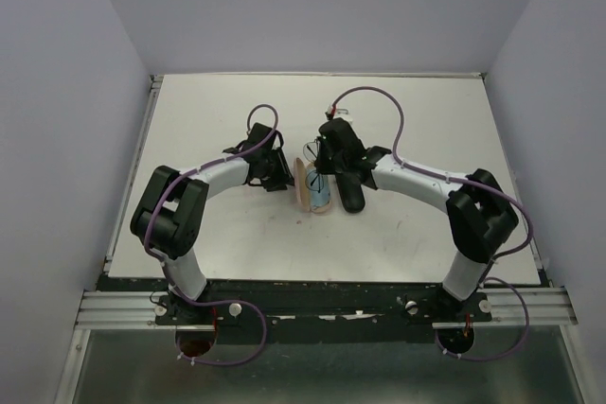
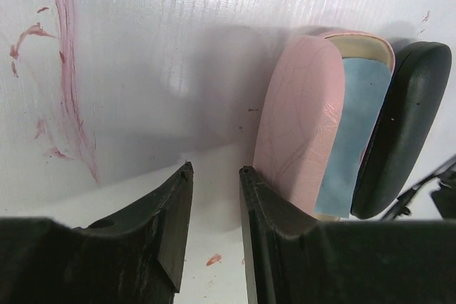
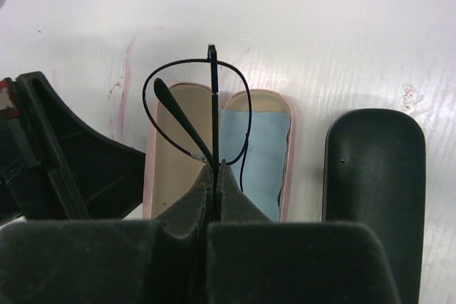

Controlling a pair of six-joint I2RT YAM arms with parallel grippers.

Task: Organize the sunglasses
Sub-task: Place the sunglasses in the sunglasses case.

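Observation:
The sunglasses (image 3: 212,97) are a thin black wire-frame pair, not orange-yellow here. My right gripper (image 3: 217,169) is shut on their frame and holds them upright over the open pink case (image 3: 171,169). The case is beige inside with a light-blue cloth (image 3: 260,154) in its right half. In the top view the right gripper (image 1: 327,169) hangs over the pink case (image 1: 303,186) at the table's middle. My left gripper (image 2: 215,170) is open and empty, its right finger beside the raised pink lid (image 2: 299,119). It sits just left of the case in the top view (image 1: 277,175).
A closed black case (image 3: 370,176) lies right beside the pink one, also in the left wrist view (image 2: 402,126) and the top view (image 1: 351,196). The left arm's gripper body (image 3: 64,161) is close on the case's left. Pink marks stain the white table (image 2: 68,97).

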